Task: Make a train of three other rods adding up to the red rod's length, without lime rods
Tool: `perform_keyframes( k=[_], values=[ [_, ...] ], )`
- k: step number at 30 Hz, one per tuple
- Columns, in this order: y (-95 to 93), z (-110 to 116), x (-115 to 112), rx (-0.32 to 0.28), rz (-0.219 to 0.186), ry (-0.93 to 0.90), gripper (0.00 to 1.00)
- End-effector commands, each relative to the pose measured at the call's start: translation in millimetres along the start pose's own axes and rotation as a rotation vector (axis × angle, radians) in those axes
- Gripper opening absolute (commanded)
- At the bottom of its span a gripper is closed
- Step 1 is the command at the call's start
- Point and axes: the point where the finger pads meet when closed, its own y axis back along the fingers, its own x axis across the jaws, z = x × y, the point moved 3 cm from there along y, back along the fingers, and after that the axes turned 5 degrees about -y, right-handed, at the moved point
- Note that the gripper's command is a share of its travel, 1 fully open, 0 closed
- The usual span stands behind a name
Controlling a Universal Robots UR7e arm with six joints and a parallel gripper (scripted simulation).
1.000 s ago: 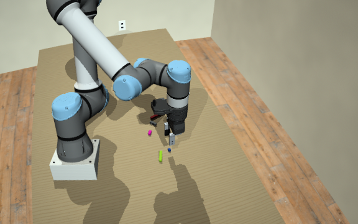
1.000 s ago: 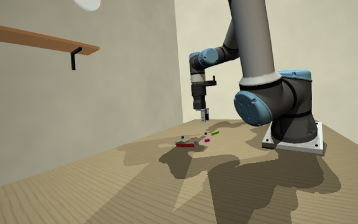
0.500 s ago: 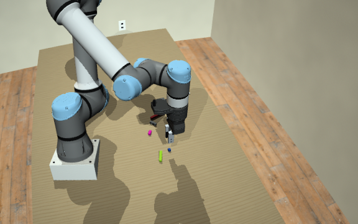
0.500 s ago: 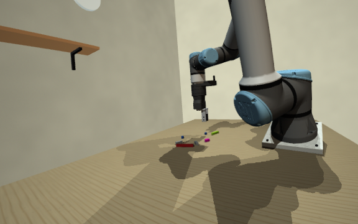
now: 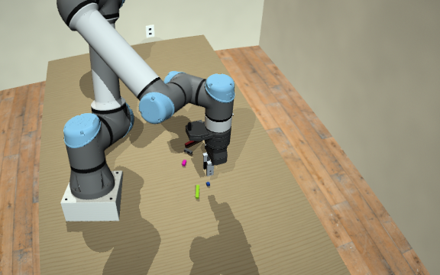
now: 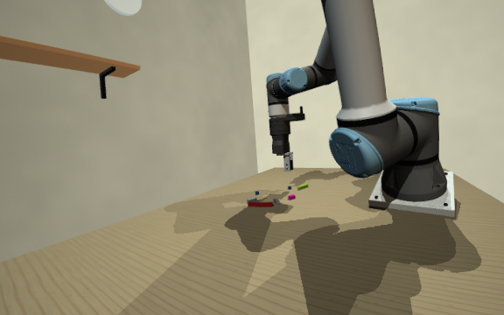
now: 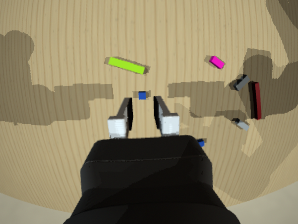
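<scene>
A pale wood-grained counter meets plain walls; the jaws, partly open and empty, cover part of the near view, cutting off one blue rod

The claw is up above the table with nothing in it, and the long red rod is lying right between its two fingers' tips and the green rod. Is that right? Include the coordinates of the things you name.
Not quite: the rod lying there is a small blue one [image 7: 142, 95], as the wrist view shows. The claw [image 7: 143, 106] is indeed above the table with nothing in it.
</scene>
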Motion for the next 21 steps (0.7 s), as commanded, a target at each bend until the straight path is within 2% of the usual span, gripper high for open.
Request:
perform_keyframes(
  k=[1,21],
  values=[
    [1.1,1.3,-1.7,-0.002,-0.002,-0.002,0.54],
    [-11.4,-0.3,0.3,0.002,0.001,-0.001,0.54]
  ],
)
